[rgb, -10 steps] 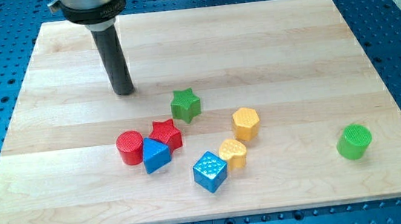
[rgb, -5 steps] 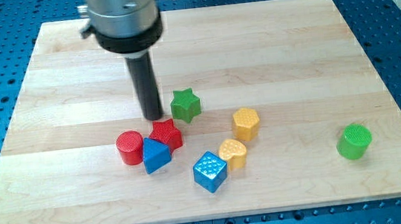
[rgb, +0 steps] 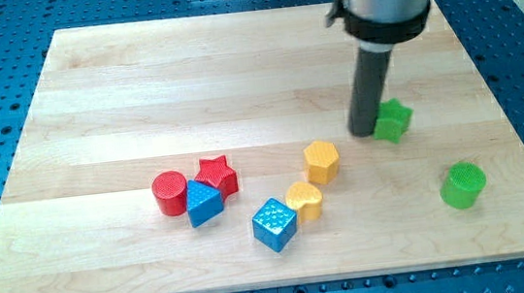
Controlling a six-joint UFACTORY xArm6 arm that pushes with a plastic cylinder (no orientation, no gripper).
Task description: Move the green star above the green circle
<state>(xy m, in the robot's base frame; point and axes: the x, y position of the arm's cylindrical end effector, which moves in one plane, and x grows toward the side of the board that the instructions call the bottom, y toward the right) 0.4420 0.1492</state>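
The green star (rgb: 393, 121) lies on the wooden board (rgb: 91, 96), right of centre. My tip (rgb: 364, 133) touches the star's left side. The green circle (rgb: 463, 185) stands lower right of the star, near the board's right edge, about a block's width below and to the right of it.
A yellow hexagon (rgb: 321, 162) lies left of and below my tip. A yellow heart (rgb: 304, 201) and blue cube (rgb: 274, 224) lie below it. A red star (rgb: 216, 176), red cylinder (rgb: 170, 193) and blue triangle (rgb: 204, 203) cluster at the lower left.
My tip swept from the view's left to the right and pushed the green star rightwards, from beside the red star to a spot up-left of the green circle.
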